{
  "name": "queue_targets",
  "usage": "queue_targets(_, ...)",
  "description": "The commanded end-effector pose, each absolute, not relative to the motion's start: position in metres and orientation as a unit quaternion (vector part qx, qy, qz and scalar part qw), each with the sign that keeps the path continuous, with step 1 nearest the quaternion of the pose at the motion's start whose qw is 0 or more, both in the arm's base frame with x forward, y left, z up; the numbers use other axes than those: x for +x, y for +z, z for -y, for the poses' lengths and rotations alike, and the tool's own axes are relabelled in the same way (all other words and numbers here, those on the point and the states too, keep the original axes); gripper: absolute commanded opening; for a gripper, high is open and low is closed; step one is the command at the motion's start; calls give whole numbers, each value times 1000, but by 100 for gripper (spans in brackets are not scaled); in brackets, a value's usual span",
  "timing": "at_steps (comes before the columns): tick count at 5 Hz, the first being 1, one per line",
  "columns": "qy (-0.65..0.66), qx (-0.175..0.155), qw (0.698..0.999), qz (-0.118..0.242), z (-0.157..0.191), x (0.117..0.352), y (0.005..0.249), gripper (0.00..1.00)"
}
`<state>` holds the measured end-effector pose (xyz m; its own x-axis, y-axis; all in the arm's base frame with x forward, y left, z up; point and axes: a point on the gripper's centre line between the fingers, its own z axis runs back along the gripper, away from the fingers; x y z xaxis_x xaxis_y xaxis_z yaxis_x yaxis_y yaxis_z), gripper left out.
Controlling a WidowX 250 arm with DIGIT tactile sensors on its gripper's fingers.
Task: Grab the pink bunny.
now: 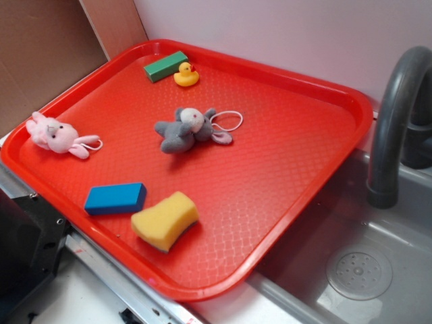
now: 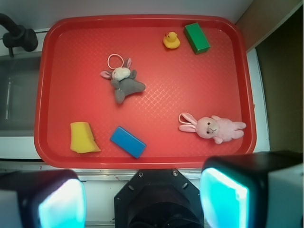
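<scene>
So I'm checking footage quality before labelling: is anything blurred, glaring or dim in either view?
Wrist view: the fingers at the bottom edge are large, soft and out of focus with bright cyan pads, while the red tray and pink bunny are sharp. Exterior view: even, soft light, faint shadows, the bunny crisp, the lower left corner dark.

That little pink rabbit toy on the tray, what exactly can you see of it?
The pink bunny is a small, pale pink plush with long ears, a pink face and dark dot eyes. A thin white string loop trails from it. It looks soft and fuzzy. It lies flat near one edge of the red tray, touching only the tray floor. It lies apart from the grey plush animal and the blue block. In the wrist view it lies at, and nothing is gripping it.
</scene>
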<state>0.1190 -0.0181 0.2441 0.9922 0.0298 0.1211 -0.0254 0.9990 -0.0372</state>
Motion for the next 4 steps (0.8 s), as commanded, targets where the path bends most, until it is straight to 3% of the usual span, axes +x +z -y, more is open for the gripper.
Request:
queue_targets(1,14,-18,998,61,18,119,244,100)
queue_targets(2,-109,40,989,90,-8,150,249,100)
queue_targets(3,-225,70,966,103,-25,178,251,100)
queue_targets(4,-323,110,939,47,-36,199,233,100)
